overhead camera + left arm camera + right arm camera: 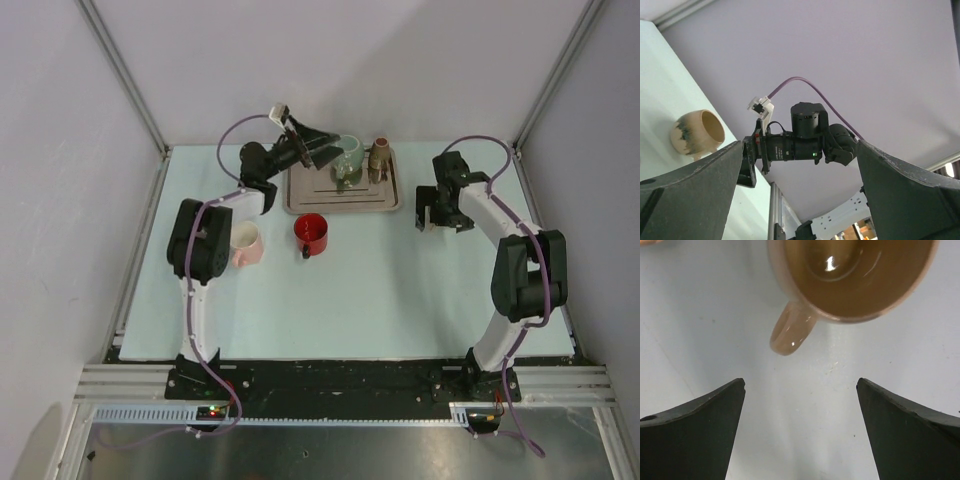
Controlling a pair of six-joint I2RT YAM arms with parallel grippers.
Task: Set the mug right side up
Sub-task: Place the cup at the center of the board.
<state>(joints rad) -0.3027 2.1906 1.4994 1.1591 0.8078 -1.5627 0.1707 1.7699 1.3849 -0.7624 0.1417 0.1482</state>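
A pale green mug (349, 153) is over the tan tray (298, 203) at the back, beside my left gripper (333, 150). That gripper (800, 146) is open with nothing between its fingers in the left wrist view, where the pale green mug is out of view. A brown mug (378, 160) stands on the tray. A streaked beige mug (695, 135) shows its opening at the left of the left wrist view. My right gripper (428, 222) is open (800, 382) over the table. A tan mug (850, 275) sits just beyond its fingertips, opening toward the camera, handle (790, 335) nearest.
A red mug (311, 233) and a pink mug (246, 243) sit on the table in front of the tray, the pink one beside my left arm. Grey walls and metal frame posts enclose the table on three sides.
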